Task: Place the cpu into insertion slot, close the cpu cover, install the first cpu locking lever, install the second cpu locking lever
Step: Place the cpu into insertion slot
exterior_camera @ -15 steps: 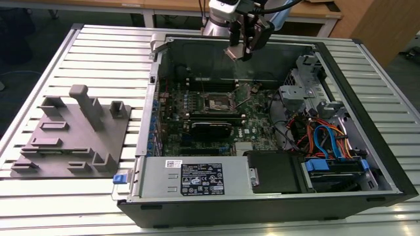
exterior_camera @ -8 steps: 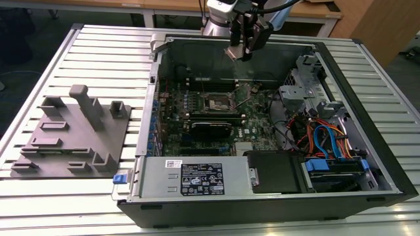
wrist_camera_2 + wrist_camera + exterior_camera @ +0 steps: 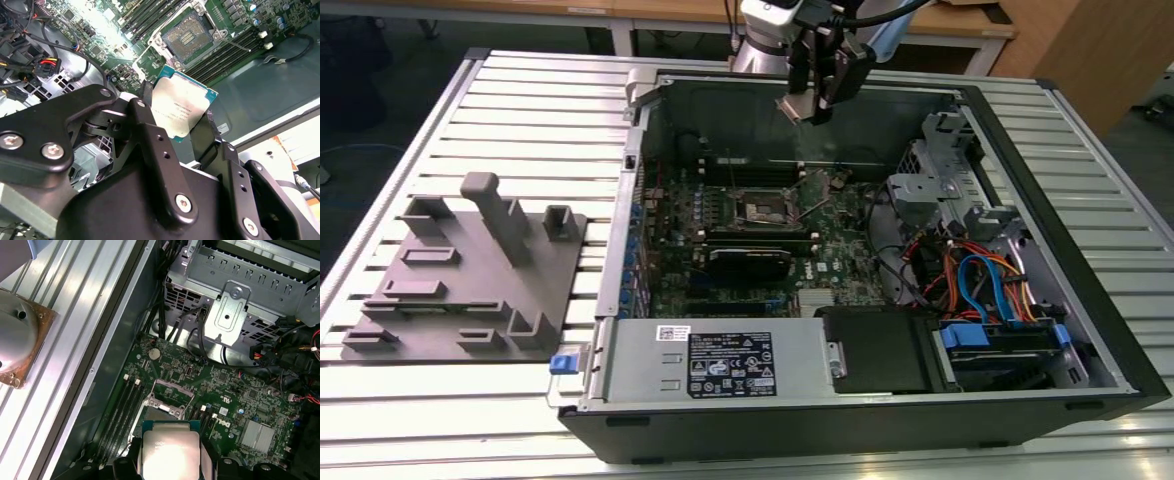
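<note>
The cpu [image 3: 182, 107] is pinched between the two black fingers [image 3: 202, 135] of my gripper [image 3: 177, 120]. In both wrist views I see its shiny silver top. It hangs in the air and touches nothing but the fingers.

Past the cpu is the insertion slot [image 3: 189, 36]. It is a small square with a dark middle and a thin metal rim. I see nothing sitting in it. The slot is part of the green motherboard [image 3: 235, 395].

In the exterior view, the gripper is at the top middle of the frame, over the far wall of the black computer case [image 3: 881, 425]. The slot is lower down, near the middle of the frame, well apart from the gripper.

The case lies open on the ribbed metal tabletop [image 3: 520, 120]. A grey block [image 3: 467, 290] with pegs rests on the tabletop at the left of the frame.
</note>
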Tool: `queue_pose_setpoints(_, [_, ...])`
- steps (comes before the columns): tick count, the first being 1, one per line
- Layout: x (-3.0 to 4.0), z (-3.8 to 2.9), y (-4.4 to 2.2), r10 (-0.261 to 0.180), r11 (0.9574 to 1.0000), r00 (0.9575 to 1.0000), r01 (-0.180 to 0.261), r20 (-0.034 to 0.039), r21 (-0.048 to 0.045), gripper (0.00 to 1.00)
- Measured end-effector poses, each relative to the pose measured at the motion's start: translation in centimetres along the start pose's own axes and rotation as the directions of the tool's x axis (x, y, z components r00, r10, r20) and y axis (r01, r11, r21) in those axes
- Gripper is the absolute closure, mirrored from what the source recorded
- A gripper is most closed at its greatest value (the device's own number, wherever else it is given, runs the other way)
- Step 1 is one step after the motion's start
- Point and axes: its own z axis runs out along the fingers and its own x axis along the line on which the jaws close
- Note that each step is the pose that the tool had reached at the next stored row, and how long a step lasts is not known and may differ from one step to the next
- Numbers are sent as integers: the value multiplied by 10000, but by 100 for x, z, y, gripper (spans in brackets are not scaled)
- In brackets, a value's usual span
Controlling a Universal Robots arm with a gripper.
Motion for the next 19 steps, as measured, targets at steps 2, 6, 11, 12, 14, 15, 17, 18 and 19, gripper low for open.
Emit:
queue_pose_setpoints(2, [0,0,0,1,10000,10000,-1,0,0,46])
queue_pose_setpoints(6, [0,1,0,182,9998,9998,-182,16,-3,46])
queue_pose_setpoints(11, [0,2,0,1000,9950,9949,-1000,87,-23,46])
queue_pose_setpoints(12, [0,2,0,1044,9945,9945,-1044,89,-24,46])
queue_pose_setpoints(14, [0,2,0,1049,9945,9944,-1049,91,-25,46])
queue_pose_setpoints(15, [0,2,0,1050,9945,9944,-1050,91,-25,46])
queue_pose_setpoints(17, [0,2,0,1050,9945,9944,-1050,91,-25,46])
queue_pose_setpoints(18, [0,2,0,1050,9945,9944,-1050,91,-25,46])
queue_pose_setpoints(19, [0,2,0,1050,9945,9944,-1050,91,-24,46])
